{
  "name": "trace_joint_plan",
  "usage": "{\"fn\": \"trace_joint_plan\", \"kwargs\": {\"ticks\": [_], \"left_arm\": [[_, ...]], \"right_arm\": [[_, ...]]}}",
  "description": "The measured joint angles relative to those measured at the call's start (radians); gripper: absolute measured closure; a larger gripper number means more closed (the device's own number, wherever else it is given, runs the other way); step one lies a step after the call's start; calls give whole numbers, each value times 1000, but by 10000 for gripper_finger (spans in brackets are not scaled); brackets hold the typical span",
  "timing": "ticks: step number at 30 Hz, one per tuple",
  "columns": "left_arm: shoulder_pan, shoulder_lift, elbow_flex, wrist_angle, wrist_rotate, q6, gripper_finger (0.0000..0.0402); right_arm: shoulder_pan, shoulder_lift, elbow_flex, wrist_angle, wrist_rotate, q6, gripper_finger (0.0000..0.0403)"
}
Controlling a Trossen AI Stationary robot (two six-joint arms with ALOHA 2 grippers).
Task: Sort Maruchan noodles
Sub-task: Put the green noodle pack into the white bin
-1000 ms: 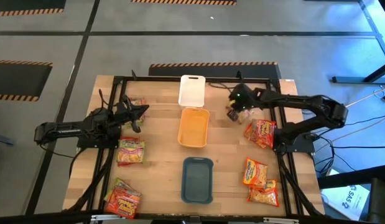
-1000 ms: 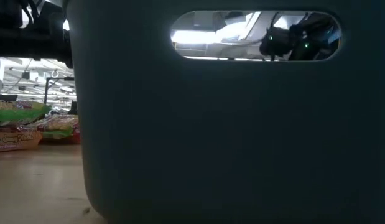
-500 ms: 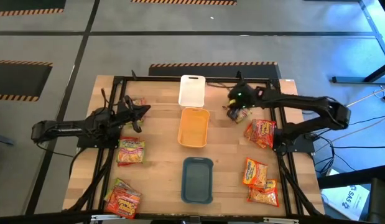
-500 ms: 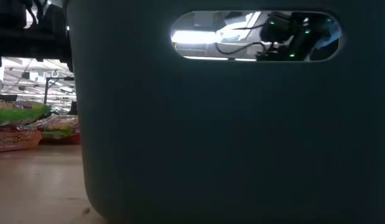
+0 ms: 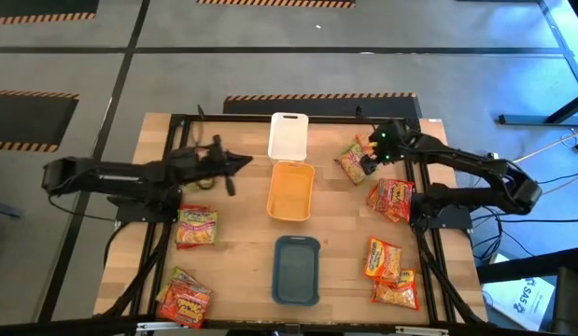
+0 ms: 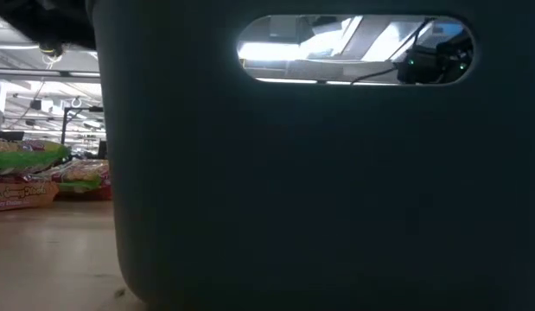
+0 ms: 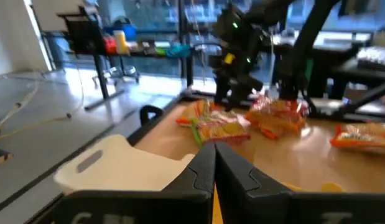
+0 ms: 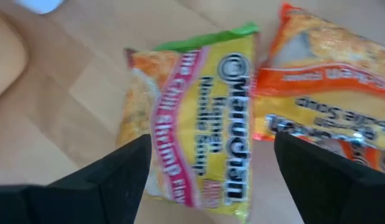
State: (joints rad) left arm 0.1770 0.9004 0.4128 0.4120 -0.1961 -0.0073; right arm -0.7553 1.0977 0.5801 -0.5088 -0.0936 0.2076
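Observation:
My left gripper (image 5: pixel 236 168) reaches out beside the orange tray (image 5: pixel 290 191), its fingers shut (image 7: pixel 213 177) with nothing between them. The packet that lay by it is still on the table, partly hidden under the arm. My right gripper (image 5: pixel 376 149) is open above a green-pink Maruchan packet (image 5: pixel 353 161), which lies flat on the table beside an orange packet (image 5: pixel 391 198). In the right wrist view the fingers stand apart over the green-pink packet (image 8: pixel 198 137) without touching it. Other packets lie at the left (image 5: pixel 196 227), near left (image 5: pixel 184 299) and near right (image 5: pixel 389 273). My left gripper is shut and empty; the yellow that shows by its two fingers is the orange tray beyond.
A white tray (image 5: pixel 289 135), the orange tray and a teal tray (image 5: pixel 296 271) stand in a row down the table's middle. The teal tray's wall (image 6: pixel 293 190) fills the low view. A black frame (image 5: pixel 176 121) runs around the table's edges.
My left gripper has gone toward the table's right edge, up to the orange tray, and the packet beside it is still in its place under the arm. My right gripper has drawn back toward the far right, leaving the green-pink packet flat on the table.

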Motion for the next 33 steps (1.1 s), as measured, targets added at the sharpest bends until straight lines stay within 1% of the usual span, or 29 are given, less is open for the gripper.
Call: {"fn": "trace_joint_plan", "kwargs": {"ticks": [3,6,12,17,21,26,33], "left_arm": [[1,165,126,3,15,30,401],[2,338,259,0,60,68,401],[25,671,535,-1,165,87,401],[27,916,755,-51,254,88,401],[28,1068,891,-107,297,88,401],[28,1219,1035,-159,317,88,401],[25,1373,1259,-399,318,90,401]], "right_arm": [[-33,0,-17,28,-54,0,84],[-57,10,-39,72,-117,9,91],[-57,73,-53,108,-178,21,96],[-57,100,-53,158,-292,18,102],[-48,104,-53,165,-369,17,110],[-35,103,-53,199,-393,4,116],[-36,103,-53,197,-386,-22,116]]}}
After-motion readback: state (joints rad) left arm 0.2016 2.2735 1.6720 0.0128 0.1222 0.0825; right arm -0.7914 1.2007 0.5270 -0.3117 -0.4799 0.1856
